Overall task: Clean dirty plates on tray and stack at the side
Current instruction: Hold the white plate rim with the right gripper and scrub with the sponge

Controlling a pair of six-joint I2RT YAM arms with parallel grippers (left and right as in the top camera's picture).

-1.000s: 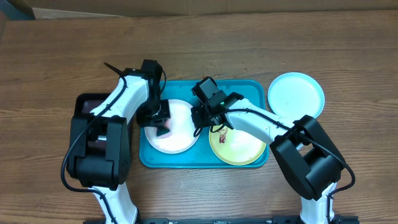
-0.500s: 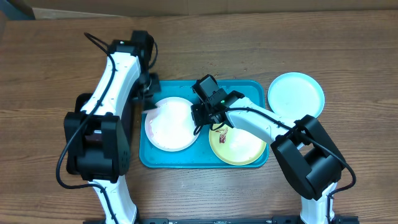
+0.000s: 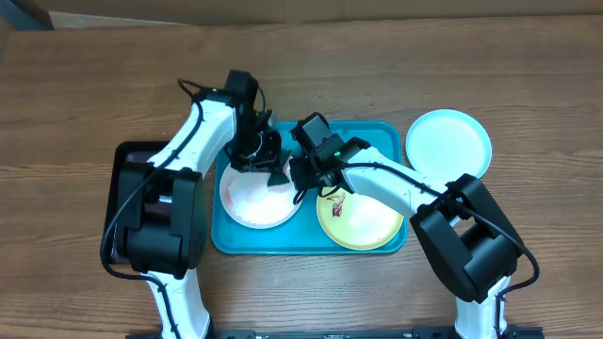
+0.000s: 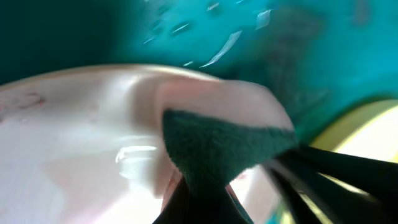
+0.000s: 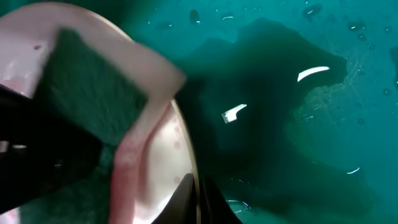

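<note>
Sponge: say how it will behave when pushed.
The sponge probably squashes and bends, and is likely light: pale foam behind a green scouring face. Droplets on the tray hint it is wet, so it may slide easily on the plate.

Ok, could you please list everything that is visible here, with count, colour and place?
turquoise tray: 1, turquoise-blue, middle of the table
white plate: 1, white, left half of the turquoise tray
yellow-green plate: 1, yellow-green with brown smears, right half of the turquoise tray
pale blue plate: 1, pale blue, on the table to the right of the turquoise tray
dark tray: 1, brown-black, left of the turquoise tray, partly under the left arm
sponge: 1, dark green face on a pinkish body, over the white plate's right edge
table: 1, brown wood
left gripper: 1, black, shut on the sponge
right gripper: 1, black, at the white plate's right rim; shut
</note>
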